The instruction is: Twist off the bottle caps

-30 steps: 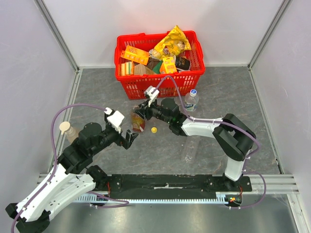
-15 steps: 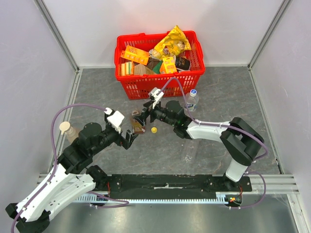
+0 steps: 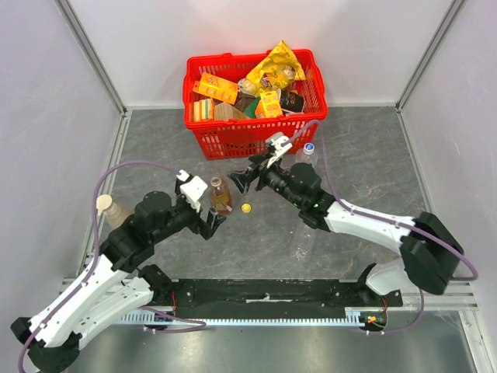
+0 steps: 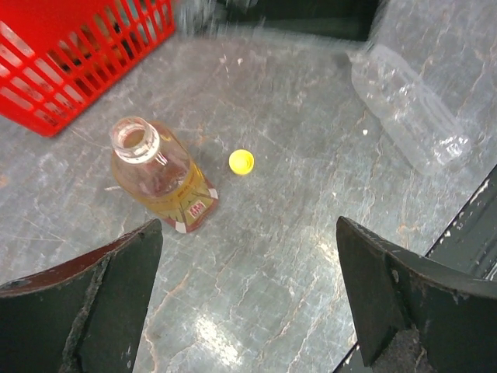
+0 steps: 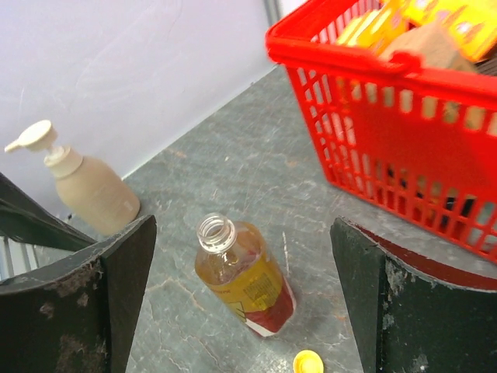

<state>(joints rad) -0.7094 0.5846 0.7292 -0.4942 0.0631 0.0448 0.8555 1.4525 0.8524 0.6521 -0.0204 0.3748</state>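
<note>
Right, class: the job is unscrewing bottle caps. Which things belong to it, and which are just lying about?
Job: yellow cap, off, beside the open juice bottle; blue cap, on its small bottle; clear bottle on its side, cap unseen.
Lying about: red basket; pump bottle.

And the right gripper [image 3: 242,180] is off! A second ago it was crowded over the neck of the bottle [image 3: 220,195]. Now it has backed away to the right and a little farther off, with open tabletop [image 3: 256,233] between them. The bottle's open mouth, covered before, shows plainly from above. The whole right arm has drawn back with the move, its elbow [image 3: 425,252] swinging right and nearer. Over on the other side, the left gripper [image 3: 212,224] has nudged a touch right, just on the near side of the bottle.
</note>
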